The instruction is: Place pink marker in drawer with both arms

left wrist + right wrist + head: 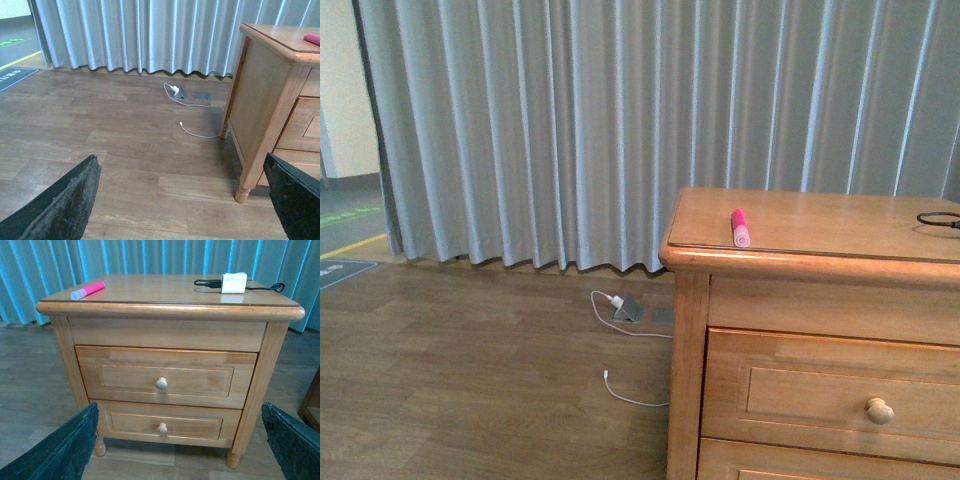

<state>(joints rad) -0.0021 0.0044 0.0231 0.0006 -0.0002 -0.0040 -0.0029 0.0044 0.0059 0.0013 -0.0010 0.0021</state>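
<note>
Left gripper (180, 160), right gripper (178, 409) spread wide (both empty), pink marker (740, 228) atop dresser (800, 310), drawer (200, 375) closed

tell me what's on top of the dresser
The pink marker lies near one front corner of the dresser top; a white block with a black cable sits toward the other side. Anything under the block is hidden.

A grey curtain (570, 130) hangs far ahead of the left tool (180, 215). A white cable (200, 136) lies on the wood floor (100, 135), nearer that tool. Ahead of the right tool (180, 450), a white plug (234, 283) with a black cord (205, 283) sits on the worktop (160, 290).
</note>
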